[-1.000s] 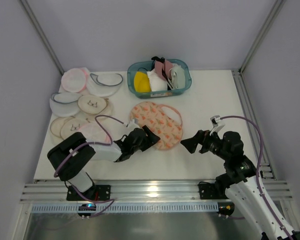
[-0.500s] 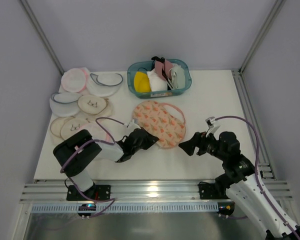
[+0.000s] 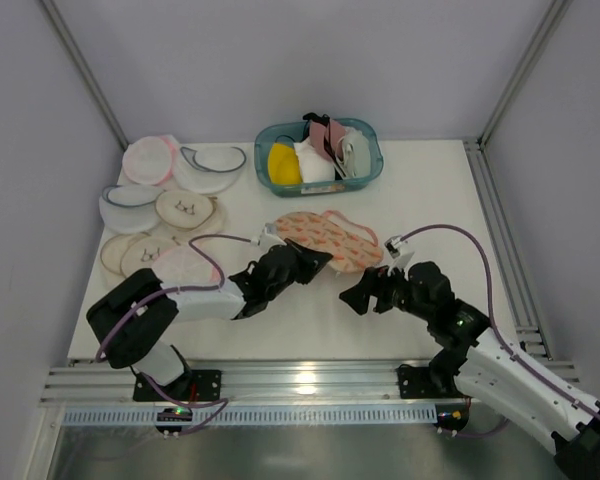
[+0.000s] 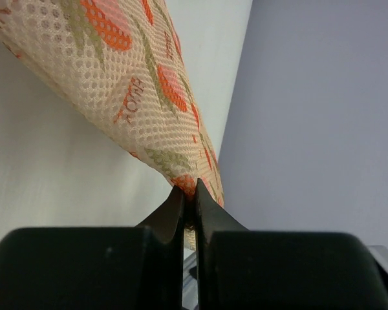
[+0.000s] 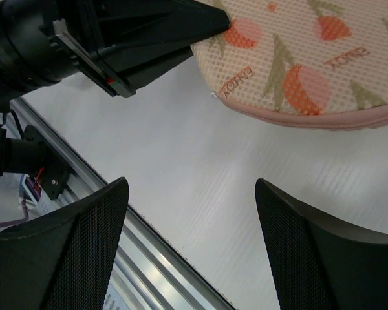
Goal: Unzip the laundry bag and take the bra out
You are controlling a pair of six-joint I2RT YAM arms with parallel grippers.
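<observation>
Soft, light, floppy mesh laundry bag [image 3: 332,236], pinched at near-left edge by clamped L gripper [image 3: 318,260], w/ R gripper [image 5: 187,185] gaping, empty, nearby; best taken at pink zip trim [image 5: 323,120].

Light in the top view is bright, soft and even, with only faint shadows on the table [image 3: 430,200] and a white glare patch on the rail [image 3: 305,385]. In the left wrist view the bag [image 4: 116,84] mesh is sharp, while the left fingers [image 4: 170,216] are black and slightly soft. The right wrist view is crisp, the right fingers [image 5: 64,252] dark.
</observation>
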